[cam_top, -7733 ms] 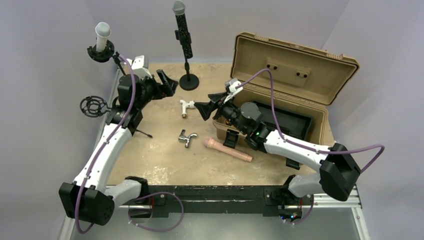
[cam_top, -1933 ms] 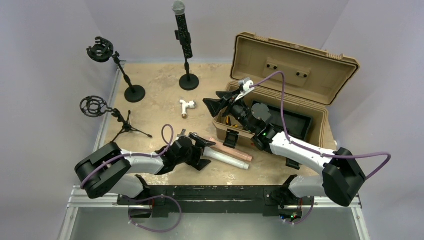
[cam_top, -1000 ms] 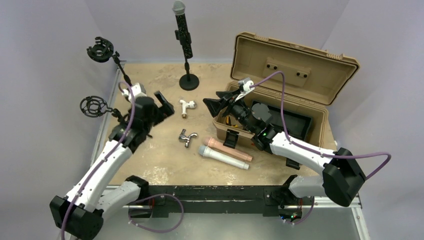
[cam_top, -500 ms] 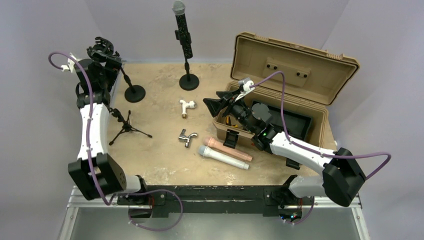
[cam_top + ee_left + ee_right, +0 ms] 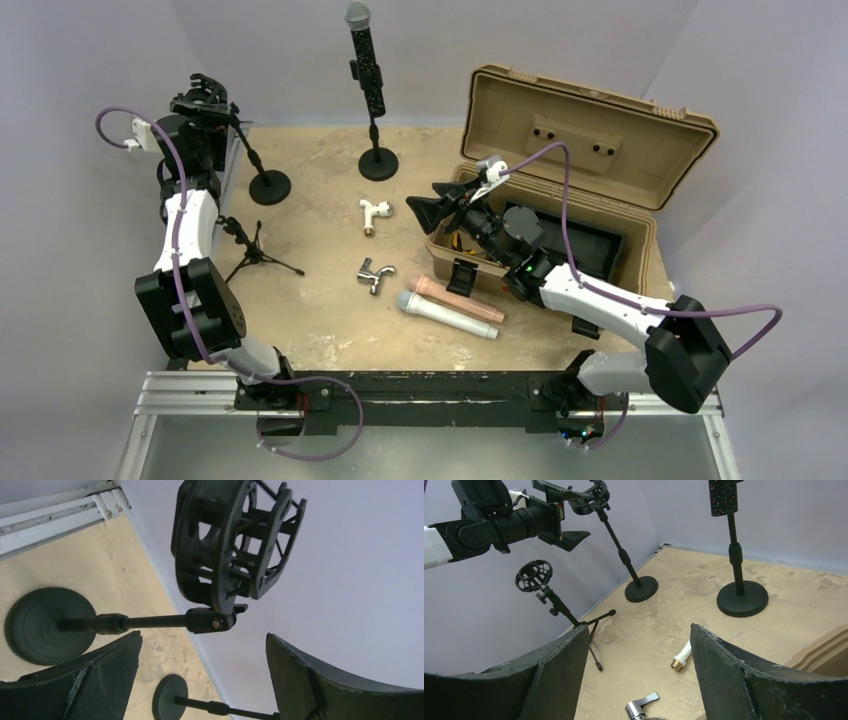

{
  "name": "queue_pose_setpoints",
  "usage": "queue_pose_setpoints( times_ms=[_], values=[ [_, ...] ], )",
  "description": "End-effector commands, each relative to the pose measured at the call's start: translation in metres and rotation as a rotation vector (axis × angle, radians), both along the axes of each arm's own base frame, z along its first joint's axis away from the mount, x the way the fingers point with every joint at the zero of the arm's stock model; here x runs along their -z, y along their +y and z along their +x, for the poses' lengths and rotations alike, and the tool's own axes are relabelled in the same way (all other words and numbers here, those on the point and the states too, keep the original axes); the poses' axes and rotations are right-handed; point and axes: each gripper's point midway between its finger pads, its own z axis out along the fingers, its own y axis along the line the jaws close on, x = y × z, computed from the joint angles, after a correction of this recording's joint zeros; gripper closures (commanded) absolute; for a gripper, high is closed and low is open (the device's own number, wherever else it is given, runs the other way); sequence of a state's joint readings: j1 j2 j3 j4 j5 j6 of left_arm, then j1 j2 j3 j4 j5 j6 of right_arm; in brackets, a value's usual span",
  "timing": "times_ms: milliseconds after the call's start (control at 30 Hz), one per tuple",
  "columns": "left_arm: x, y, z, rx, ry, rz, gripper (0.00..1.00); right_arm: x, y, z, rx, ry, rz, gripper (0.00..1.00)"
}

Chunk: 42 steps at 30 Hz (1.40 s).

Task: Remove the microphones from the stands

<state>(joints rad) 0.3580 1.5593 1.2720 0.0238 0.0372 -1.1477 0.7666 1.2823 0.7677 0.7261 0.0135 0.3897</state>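
Black microphone (image 5: 366,70): it stands upright in its stand (image 5: 377,160) at the back, so it looks like your job now.
Left gripper (image 5: 202,645): wide open and empty, up by the empty mount (image 5: 230,540), where you have nothing to take.
Right gripper (image 5: 639,630): open and empty, facing the black microphone, so it is probably your better pick.
Pink microphone (image 5: 455,298), white microphone (image 5: 450,316): flat on the table (image 5: 320,200), side by side, out of your way.
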Motion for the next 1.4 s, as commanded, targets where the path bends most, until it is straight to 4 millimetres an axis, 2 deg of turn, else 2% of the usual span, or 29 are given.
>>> queue_pose_setpoints(
  times_ms=[0,333,700,1233,1367],
  values=[
    [-0.032,0.013,0.013,-0.039,-0.129,-0.013,0.10,-0.011,-0.003,0.003,0.021,-0.031,0.026,0.28],
    [-0.026,0.019,0.032,-0.031,-0.127,-0.035,0.12,-0.012,-0.005,0.005,0.034,-0.033,0.022,0.28],
    [-0.009,0.022,0.030,-0.044,-0.074,-0.016,0.13,-0.011,-0.003,0.005,0.028,-0.033,0.021,0.28],
    [0.054,0.020,0.017,-0.056,0.063,-0.045,0.17,-0.010,-0.003,0.005,0.026,-0.029,0.022,0.28],
    [0.064,0.024,0.013,-0.071,0.080,-0.021,0.22,-0.009,-0.003,0.006,0.027,-0.027,0.020,0.28]
  ],
)
